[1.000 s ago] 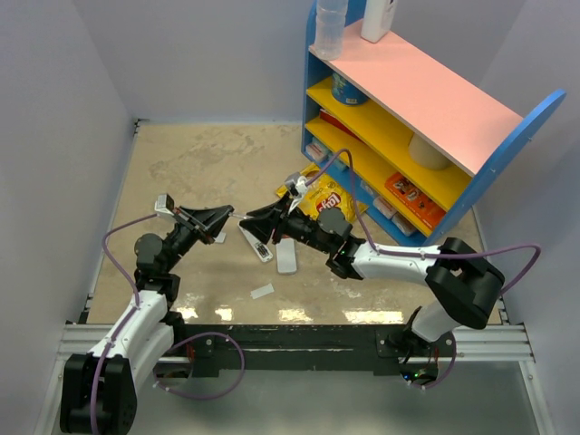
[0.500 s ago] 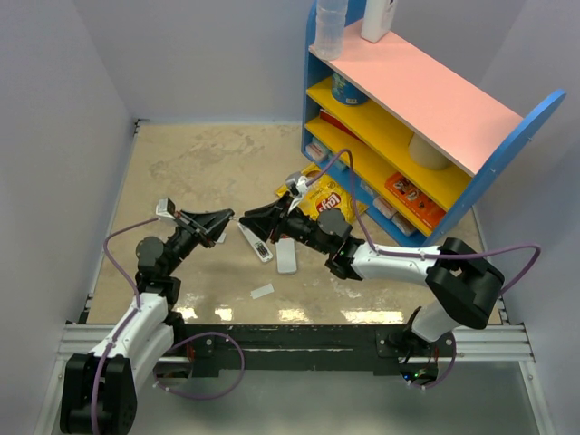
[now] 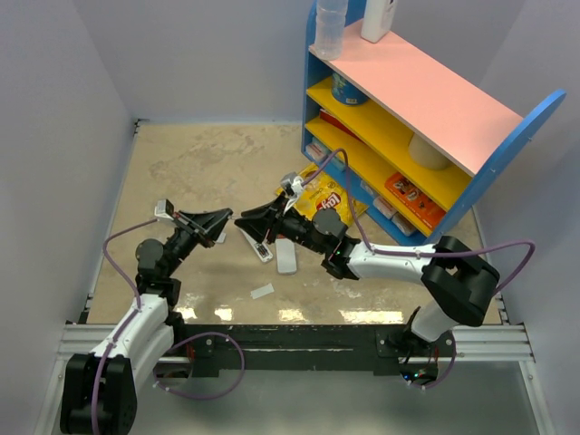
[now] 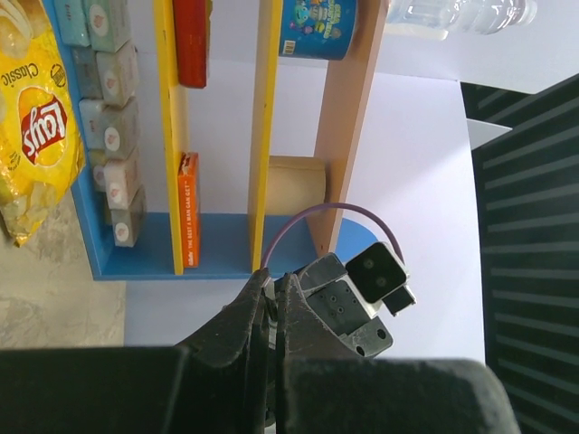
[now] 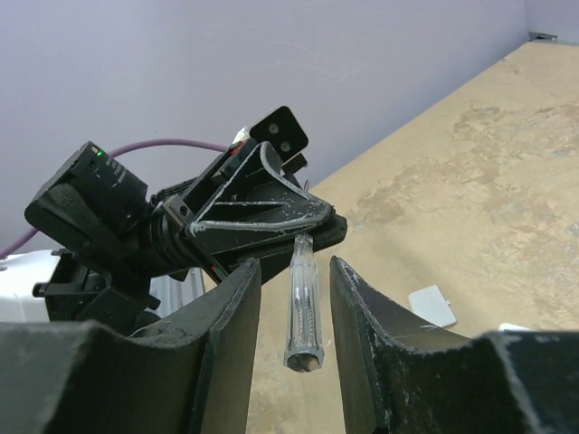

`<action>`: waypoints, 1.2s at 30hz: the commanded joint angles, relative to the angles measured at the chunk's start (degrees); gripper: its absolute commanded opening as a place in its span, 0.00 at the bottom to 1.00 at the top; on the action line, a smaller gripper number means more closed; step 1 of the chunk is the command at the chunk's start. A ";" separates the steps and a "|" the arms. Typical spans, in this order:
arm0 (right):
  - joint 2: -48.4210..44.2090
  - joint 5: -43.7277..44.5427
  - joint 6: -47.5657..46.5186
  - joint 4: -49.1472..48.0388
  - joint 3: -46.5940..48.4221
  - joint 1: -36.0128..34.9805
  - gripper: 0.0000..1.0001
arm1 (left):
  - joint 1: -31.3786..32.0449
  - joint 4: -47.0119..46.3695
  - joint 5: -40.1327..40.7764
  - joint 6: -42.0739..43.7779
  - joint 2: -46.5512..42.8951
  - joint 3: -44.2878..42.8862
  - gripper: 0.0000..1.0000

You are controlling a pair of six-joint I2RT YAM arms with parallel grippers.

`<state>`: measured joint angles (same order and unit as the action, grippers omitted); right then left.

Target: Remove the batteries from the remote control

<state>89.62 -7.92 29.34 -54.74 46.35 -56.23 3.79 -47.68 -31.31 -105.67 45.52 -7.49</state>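
My left gripper [image 3: 227, 220] is shut on the tip of a thin grey stick with a clear handle [image 5: 303, 307], held level above the floor. My right gripper [image 3: 243, 222] is open, its two fingers on either side of that handle without touching it [image 5: 294, 271]. The left gripper's closed fingers [image 4: 273, 282] face the right wrist. The white remote control [image 3: 286, 256] lies flat on the floor just below the right gripper, button side up. A wider white bar [image 3: 256, 243] lies beside it. No batteries are in view.
Two small white scraps [image 3: 262, 291] [image 5: 432, 306] lie on the floor. A yellow chip bag [image 3: 324, 195] lies behind the right arm, against the blue shelf unit [image 3: 426, 136] at the right. Grey walls close the left and back.
My right gripper has moved a little left, so its open fingers now flank the stick's handle. The left gripper has barely shifted and still holds the stick.
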 commanded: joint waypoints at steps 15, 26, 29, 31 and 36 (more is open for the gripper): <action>-5.86 8.54 -9.21 17.76 6.72 1.11 0.00 | 0.16 9.82 -2.08 8.97 -3.23 -2.52 0.68; -7.63 2.91 -22.04 54.18 16.66 9.12 0.00 | 0.08 49.77 2.46 50.63 7.91 -26.08 0.70; -5.96 1.69 -22.93 61.12 20.35 9.38 0.00 | 0.08 52.51 4.76 56.61 12.92 -29.07 0.70; -4.37 0.72 -21.79 63.52 22.64 9.38 0.00 | 0.08 53.13 5.03 59.87 16.96 -30.65 0.70; -1.12 -3.06 -22.39 67.92 23.70 9.38 0.00 | 0.08 52.61 2.93 63.56 26.00 -32.50 0.69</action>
<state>87.20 -7.05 9.19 6.52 67.61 -46.85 3.84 2.90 -27.64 -49.78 66.37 -37.17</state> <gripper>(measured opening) 0.157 0.693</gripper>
